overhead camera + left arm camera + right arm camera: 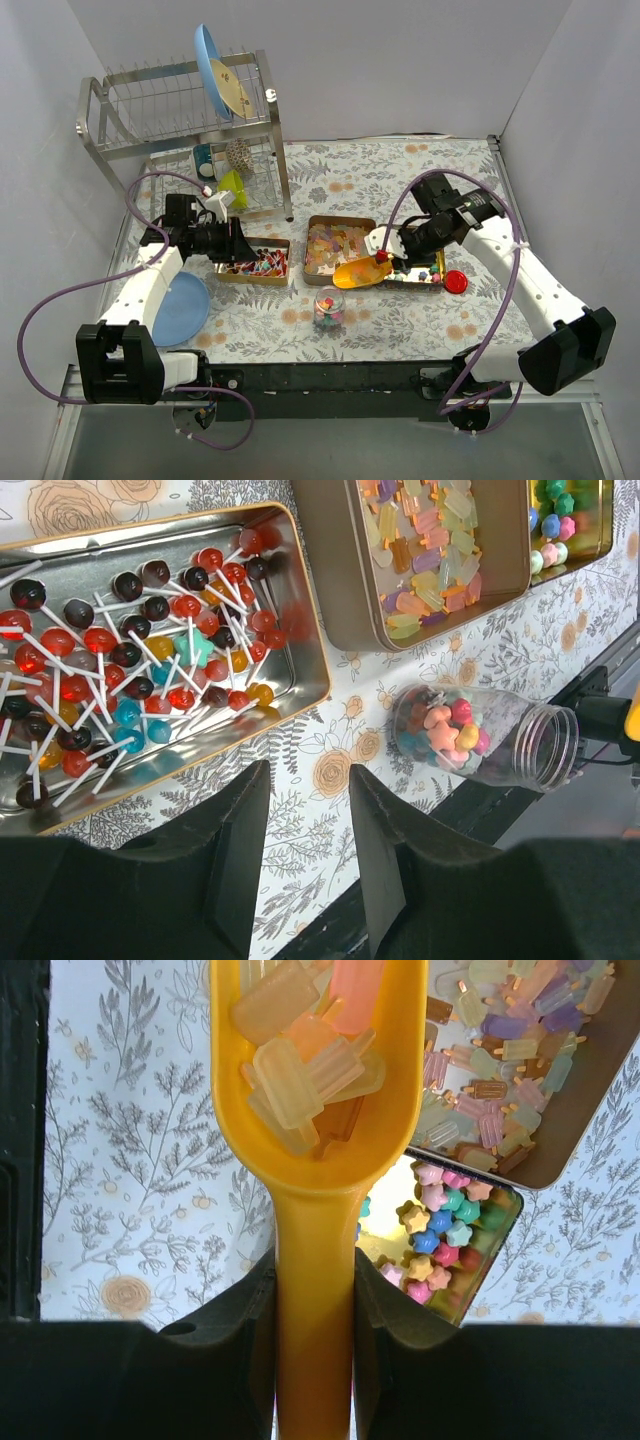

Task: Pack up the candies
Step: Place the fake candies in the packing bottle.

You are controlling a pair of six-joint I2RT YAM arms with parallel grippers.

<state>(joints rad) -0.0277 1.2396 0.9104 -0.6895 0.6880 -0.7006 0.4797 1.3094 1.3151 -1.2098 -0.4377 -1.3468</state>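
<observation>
The clear plastic jar (329,307) stands open near the front of the worktop (400,320), ready for filling, with some star candies (445,725) inside. Behind it, the right end effector (312,1272) is clamped on the smooth orange scoop (310,1140), held level so its flat, pale candies (295,1070) stay in. The left end effector (308,776), jaws apart, holds nothing beside the shiny tin (305,680) of round lollipops (130,640).

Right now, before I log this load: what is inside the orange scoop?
The scoop holds a heap of pale orange and yellow flat sweets, shaped like ice lollies. Its floor and any pieces under the top layer are covered.
</observation>
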